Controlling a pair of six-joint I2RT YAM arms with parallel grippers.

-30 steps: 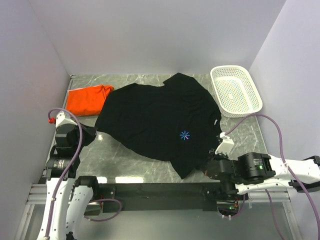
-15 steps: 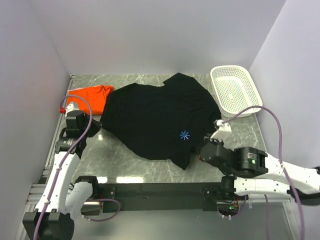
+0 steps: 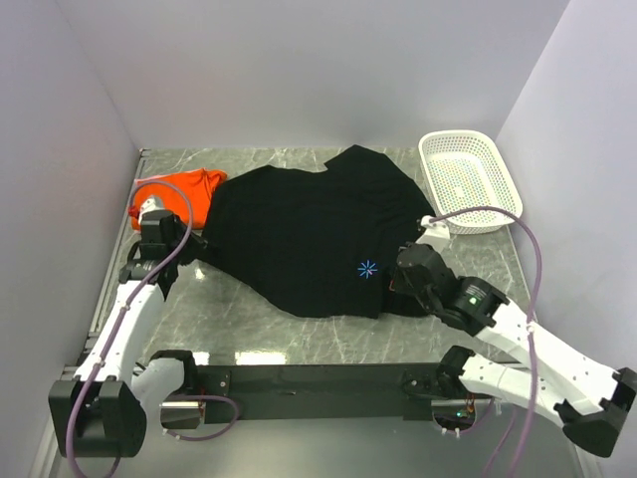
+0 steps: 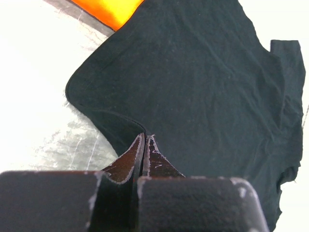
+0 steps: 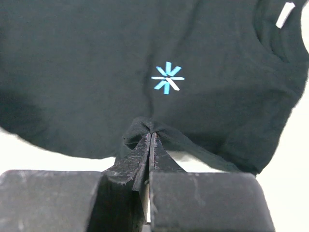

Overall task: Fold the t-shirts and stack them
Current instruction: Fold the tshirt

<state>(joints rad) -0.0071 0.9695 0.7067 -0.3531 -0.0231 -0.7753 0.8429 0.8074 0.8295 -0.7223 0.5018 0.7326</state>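
A black shirt point(image 3: 299, 224) lies spread, front up, across the middle of a grey marbled worktop point(image 3: 249, 317), reaching from near the left side almost to the right side. It lies at a slant, not square to the worktop's edges. A small light-blue starburst point(image 3: 368, 268) marks its chest, toward the near right part of the cloth. A sleeve points to the far edge, and a white neck label point(image 5: 285, 14) shows at the collar on the right. An orange shirt point(image 3: 177, 196) sits bunched at the far left corner, its right end touching or slipping just under the black shirt's left edge; which of the two cannot be told. The left claw point(image 4: 146, 138) is closed tight on the black shirt's left hem, where the cloth edge curves in to meet the fingertips, with bare worktop beside it. The right claw point(image 5: 151, 129) is also closed tight, pinching a small gathered peak of black cloth just near of the starburst, at the shirt's near right edge. From above, the left arm reaches in along the left side and the right arm angles in from the near right corner. A white mesh basket point(image 3: 495, 212) stands at the far right corner, just beside the black shirt, and whether it touches the cloth cannot be told.
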